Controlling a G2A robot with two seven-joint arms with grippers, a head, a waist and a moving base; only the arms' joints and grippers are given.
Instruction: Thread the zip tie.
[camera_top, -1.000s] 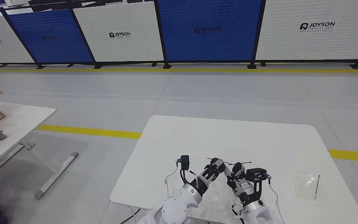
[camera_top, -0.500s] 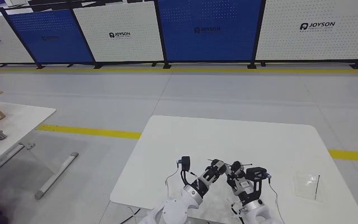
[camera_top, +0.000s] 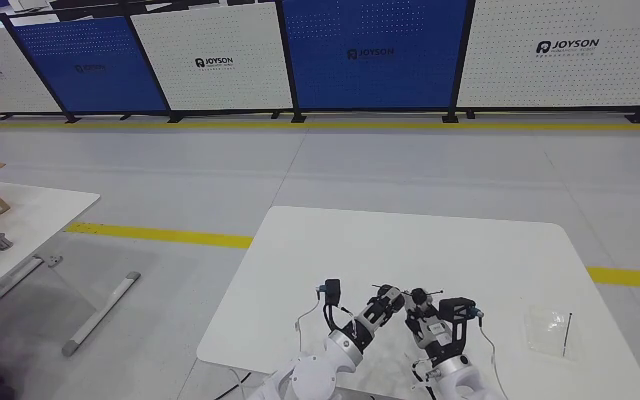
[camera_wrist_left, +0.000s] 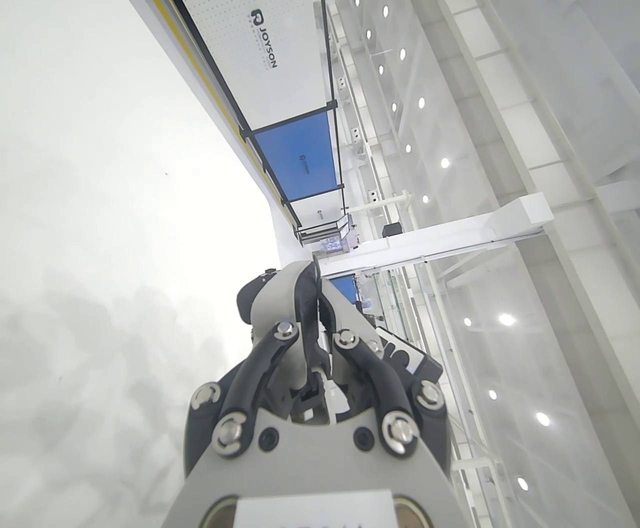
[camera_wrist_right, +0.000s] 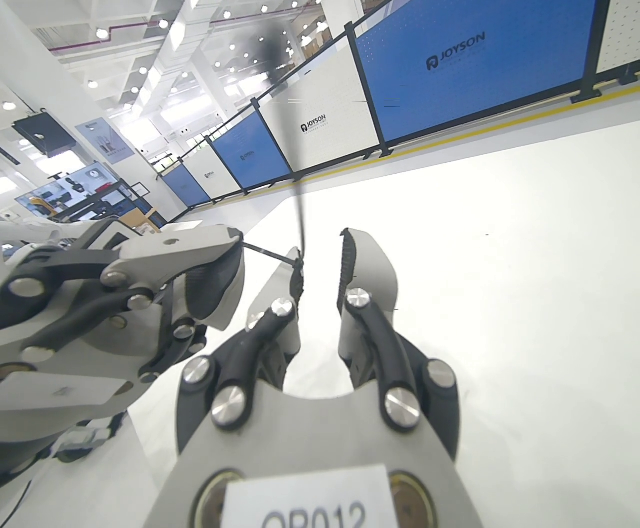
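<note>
In the top view both arms sit at the lower centre of the frame, over the near edge of the counter. My right claw stands with its jaws apart. The zip tie touches the tip of one of its fingers, where two strands meet at what I take for the head, though I can't be sure. My left claw is clamped tight, and a strand runs out of its tips, so I judge it grips the zip tie. To thread well, I would keep the left steady, close the right only once the strand lies squarely between its pads, then feed slowly in line with the head. Farther off, at lower right, a clear pouch lies on the counter.
</note>
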